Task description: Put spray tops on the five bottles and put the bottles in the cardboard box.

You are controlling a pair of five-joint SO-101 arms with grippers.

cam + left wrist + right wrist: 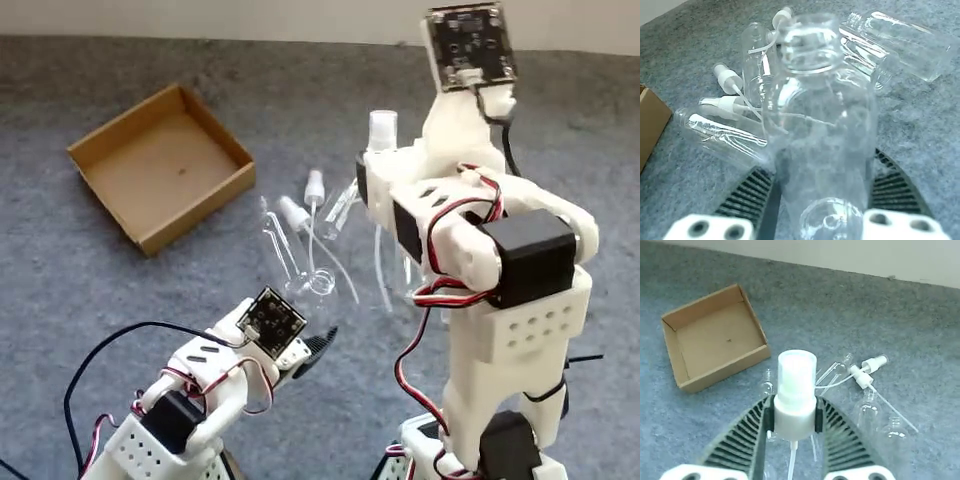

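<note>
- Cardboard box (160,170) sits on the grey surface (80,300), well apart from both arms.
- Left end effector (822,192) clamps an uncapped bottle (822,115) beside the loose pile (320,225).
- Right end effector (794,412) grips a spray top (796,370), tube hanging.
- Capping step, I judge: next, the tube must meet the bottle's neck.

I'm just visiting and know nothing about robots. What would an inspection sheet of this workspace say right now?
Surface: grey carpet-like cover.
Job's things: cardboard box empty; clear bottles and loose spray tops lying in a heap near it.
Clutter: nothing seen.
Grippers: left gripper, fingers shut on an uncapped bottle; right gripper, fingers shut on a spray top.
Cables: black cable on the surface; red and white wires along the arms.
Surroundings: pale strip beyond the far edge.
</note>
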